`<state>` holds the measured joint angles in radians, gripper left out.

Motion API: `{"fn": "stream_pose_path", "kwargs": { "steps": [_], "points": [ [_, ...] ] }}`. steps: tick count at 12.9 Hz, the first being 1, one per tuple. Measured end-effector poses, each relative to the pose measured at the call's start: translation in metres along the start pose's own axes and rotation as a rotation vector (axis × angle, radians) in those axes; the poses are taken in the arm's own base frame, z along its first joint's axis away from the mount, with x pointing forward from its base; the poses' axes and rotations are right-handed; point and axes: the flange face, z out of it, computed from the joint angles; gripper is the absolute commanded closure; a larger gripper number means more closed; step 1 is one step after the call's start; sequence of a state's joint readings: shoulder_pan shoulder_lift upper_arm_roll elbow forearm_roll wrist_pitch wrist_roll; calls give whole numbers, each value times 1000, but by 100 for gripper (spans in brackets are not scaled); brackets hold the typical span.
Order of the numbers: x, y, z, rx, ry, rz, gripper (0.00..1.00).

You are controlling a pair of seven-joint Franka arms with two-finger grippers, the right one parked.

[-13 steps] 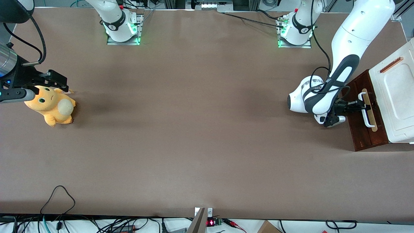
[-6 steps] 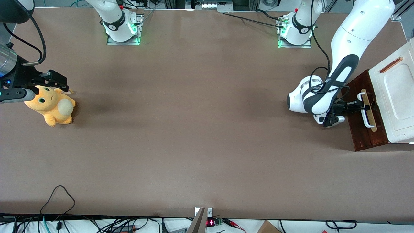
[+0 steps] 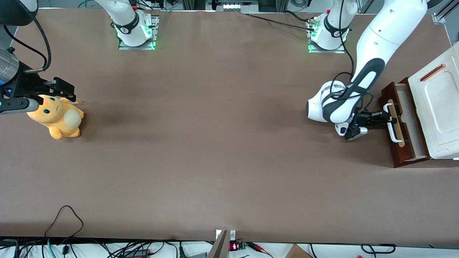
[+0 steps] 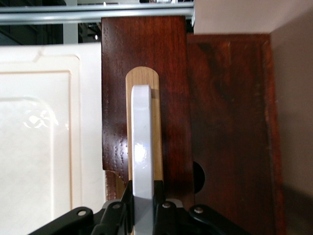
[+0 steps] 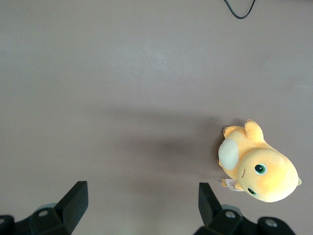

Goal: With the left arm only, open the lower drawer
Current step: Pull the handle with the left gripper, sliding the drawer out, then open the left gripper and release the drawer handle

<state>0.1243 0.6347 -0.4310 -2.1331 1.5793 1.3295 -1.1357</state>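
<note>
The lower drawer (image 3: 403,153) is dark reddish-brown and stands partly pulled out of the white cabinet (image 3: 439,107), so its pale inside (image 3: 412,114) shows. Its white loop handle (image 3: 391,123) sits on a tan strip. My left arm (image 3: 362,75) reaches down in front of the drawer, and its black gripper (image 3: 383,117) is shut on the handle. In the left wrist view the two black fingers (image 4: 159,193) clamp the white handle (image 4: 142,142) from both sides, against the tan strip (image 4: 157,122) and the dark wood front (image 4: 171,73).
An orange plush toy (image 3: 57,120) lies toward the parked arm's end of the table and shows in the right wrist view (image 5: 259,166). Two arm bases (image 3: 136,28) stand farthest from the front camera. Loose cables (image 3: 64,222) lie at the nearest table edge.
The drawer has slid out of the cabinet toward the parked arm's end, uncovering its pale inside. My gripper moved the same way, still shut on the handle.
</note>
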Motion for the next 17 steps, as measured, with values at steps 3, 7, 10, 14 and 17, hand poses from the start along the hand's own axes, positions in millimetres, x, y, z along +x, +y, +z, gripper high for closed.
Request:
{"fn": "stream_pose_path", "kwargs": {
  "steps": [3, 7, 10, 14, 17],
  "points": [
    [4, -7, -48, -37, 46, -13, 100],
    [7, -8, -76, -51, 80, -19, 72],
    [15, -5, -88, -76, 113, -24, 2],
    [23, -11, -93, -80, 116, -42, 1],
    [37, -27, -96, -139, 49, -76, 1]
  ]
}}
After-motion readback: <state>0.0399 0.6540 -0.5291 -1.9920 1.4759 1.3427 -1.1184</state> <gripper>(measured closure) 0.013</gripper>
